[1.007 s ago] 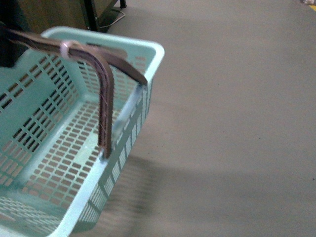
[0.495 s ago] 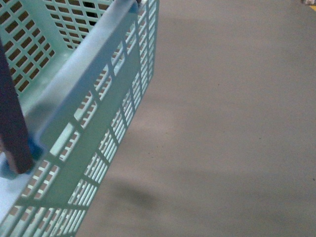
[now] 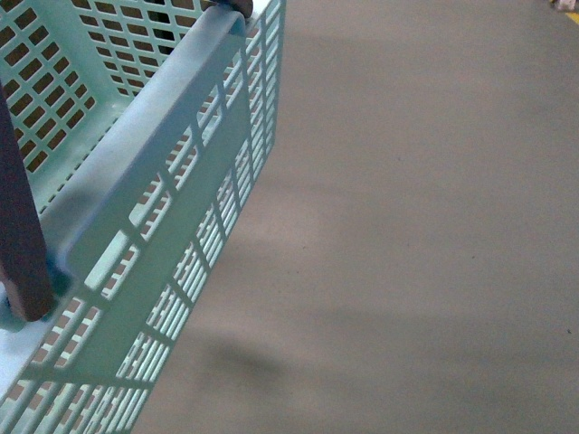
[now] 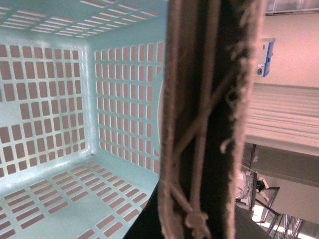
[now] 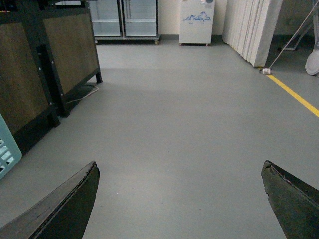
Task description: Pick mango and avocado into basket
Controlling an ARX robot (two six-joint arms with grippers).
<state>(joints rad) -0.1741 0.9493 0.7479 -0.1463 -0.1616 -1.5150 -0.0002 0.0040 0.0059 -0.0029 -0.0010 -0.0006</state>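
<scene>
The turquoise basket (image 3: 154,226) hangs tilted close to the front camera, its slotted side wall filling the left of that view, one brown handle (image 3: 20,244) at the left edge. In the left wrist view the cord-wrapped handle (image 4: 199,99) runs right across the picture, and my left gripper (image 4: 199,214) is shut on it. Behind it the basket's inside (image 4: 60,99) holds nothing. My right gripper (image 5: 180,172) is open over bare floor, with a corner of the basket (image 5: 6,149) beside it. Mango and avocado are out of view.
Grey floor (image 3: 416,226) lies to the right of the basket. The right wrist view shows dark wood-panelled cabinets (image 5: 65,55), glass-door fridges (image 5: 124,17), a white unit (image 5: 195,22), folded white panels (image 5: 249,30) and a yellow floor line (image 5: 294,94).
The basket has risen and tilted toward the front camera: a second ago I saw into it from above, now its side wall fills the left. In the last half second it shifted slightly left.
</scene>
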